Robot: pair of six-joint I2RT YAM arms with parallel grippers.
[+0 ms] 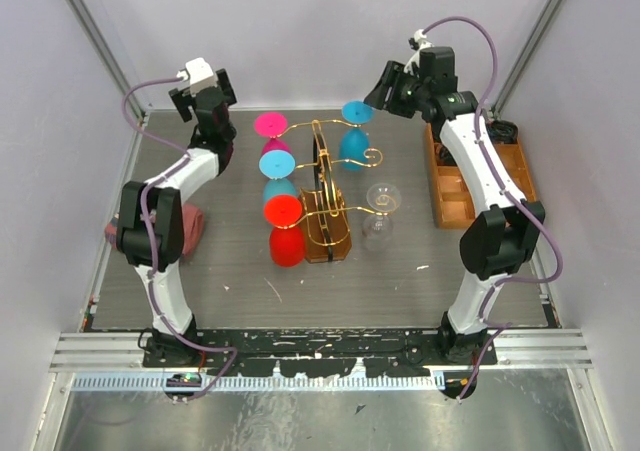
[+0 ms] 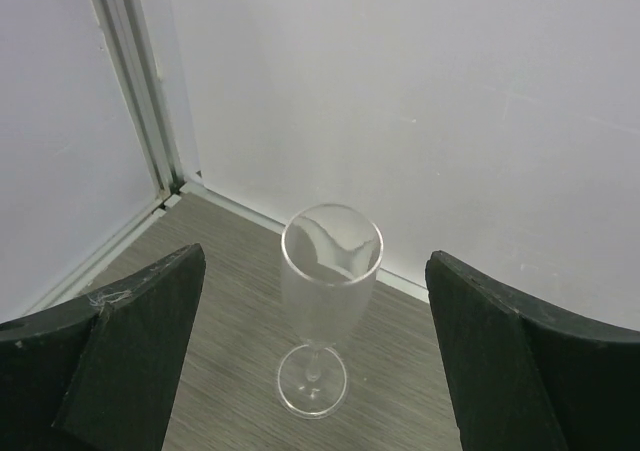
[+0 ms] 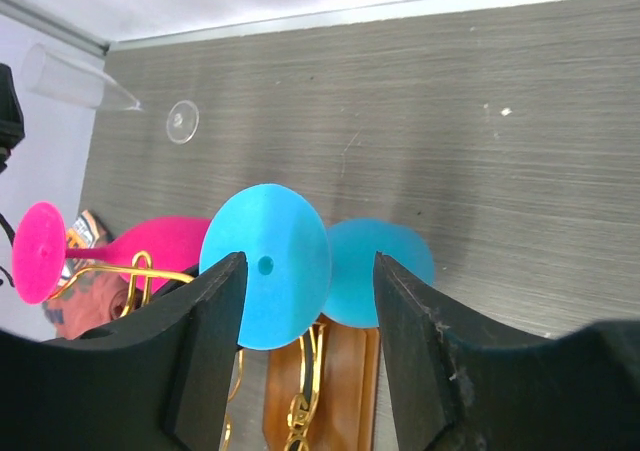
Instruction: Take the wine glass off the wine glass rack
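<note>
**R gripper half open at blue glass foot, glass on rack**

Top cam: wine glass rack sits mid-frame on the grey table. Blue wine glass hangs from a scrolled arm on the rack's upper-right side. Its foot disc points toward the top of frame, bowl just below. Not off the rack yet.

R wrist cam: right gripper is about half open, nothing grasped. The blue foot disc sits centre-left of frame, between the two fingers. The bowl shows just right of the disc, further back. Can't tell whether either finger touches the disc. Gold wire and the brown rack base show at bottom of frame.

L wrist cam: left gripper is spread wide and holds nothing. A clear flute stands upright on the tabletop, centre frame, beyond the fingers and apart from them, near the wall corner.

Other, top cam: pink glass and red glass hang on the rack's left side. A clear glass hangs at lower right of the rack. Wooden tray lies at the table's right side, partly under the R arm.
</note>
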